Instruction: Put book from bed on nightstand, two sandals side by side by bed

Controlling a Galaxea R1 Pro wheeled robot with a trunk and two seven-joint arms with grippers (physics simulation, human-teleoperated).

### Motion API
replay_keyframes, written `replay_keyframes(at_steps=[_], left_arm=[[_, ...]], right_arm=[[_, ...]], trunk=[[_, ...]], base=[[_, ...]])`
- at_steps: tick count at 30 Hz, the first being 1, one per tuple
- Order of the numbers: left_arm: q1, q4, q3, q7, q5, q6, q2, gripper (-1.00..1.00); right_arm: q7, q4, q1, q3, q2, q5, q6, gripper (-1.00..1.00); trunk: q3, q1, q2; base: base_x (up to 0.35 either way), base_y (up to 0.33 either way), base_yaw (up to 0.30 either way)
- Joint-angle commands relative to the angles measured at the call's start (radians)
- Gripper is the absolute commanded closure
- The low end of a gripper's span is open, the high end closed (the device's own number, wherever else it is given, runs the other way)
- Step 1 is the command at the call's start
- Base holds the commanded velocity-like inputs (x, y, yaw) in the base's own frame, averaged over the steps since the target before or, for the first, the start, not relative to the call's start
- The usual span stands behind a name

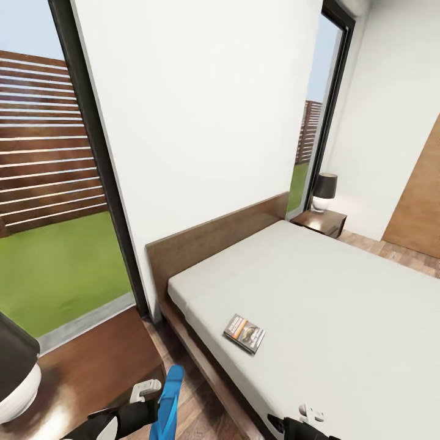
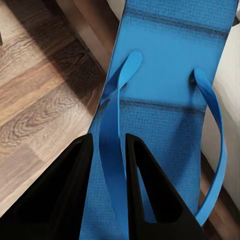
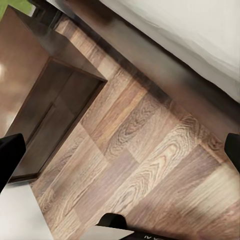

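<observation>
A table lamp (image 1: 324,190) with a dark shade and a white rounded base stands in the far corner of the room, beside a tall window strip. Through the large dark-framed window (image 1: 91,153) on the left lie a green lawn (image 1: 61,269) and a slatted brown wooden fence (image 1: 49,140) under a pale blue sky. At the right edge is a brown wooden door panel (image 1: 421,195), and part of a second lamp (image 1: 15,373), dark shade over white base, shows at the lower left.
</observation>
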Motion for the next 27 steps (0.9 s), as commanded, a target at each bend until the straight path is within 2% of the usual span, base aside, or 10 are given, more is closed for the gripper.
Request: replay_keyframes(at_steps=[1,16,19,20,22,25,27], left_arm=[[0.000,-0.002,0.008,0.000,-0.004,0.008,0.000,1.00],[0.000,-0.005,0.004,-0.007,-0.006,0.008,-0.003,1.00],[0.000,-0.015,0.001,-0.028,-0.008,0.009,-0.024,1.00],[0.000,-0.044,0.000,-0.034,-0.009,0.011,-0.042,1.00],[0.000,-0.103,-0.001,-0.039,-0.010,0.016,-0.065,1.00],[0.000,-0.179,-0.009,-0.042,-0.012,0.026,-0.089,1.00],[-0.001,-0.215,-0.023,-0.049,-0.014,0.044,-0.096,1.00]], right_arm=[[0.002,-0.001,-0.001,0.006,-0.001,-0.010,0.005,-1.00],[0.004,-0.004,-0.001,0.005,-0.002,-0.011,0.006,-1.00],[0.005,-0.004,-0.001,0.001,-0.039,-0.017,0.007,-1.00],[0.005,-0.004,-0.001,0.001,-0.068,-0.020,0.008,-1.00],[0.006,-0.004,-0.001,0.000,-0.099,-0.022,0.009,-1.00],[0.006,-0.007,-0.001,-0.001,-0.132,-0.025,0.009,-1.00],[0.007,-0.008,-0.001,-0.001,-0.146,-0.025,0.010,-1.00]], trunk=[[-0.001,0.000,-0.001],[-0.001,0.000,-0.001],[-0.001,0.000,-0.001],[-0.001,0.000,-0.001],[-0.001,0.000,-0.001],[-0.001,0.000,-0.001],[-0.001,0.000,-0.001]], base=[[0.000,0.000,-0.005],[0.000,0.000,0.000],[0.000,0.000,0.000],[0.000,0.000,0.000],[0.000,0.000,0.000],[0.000,0.000,0.000],[0.000,0.000,0.000]])
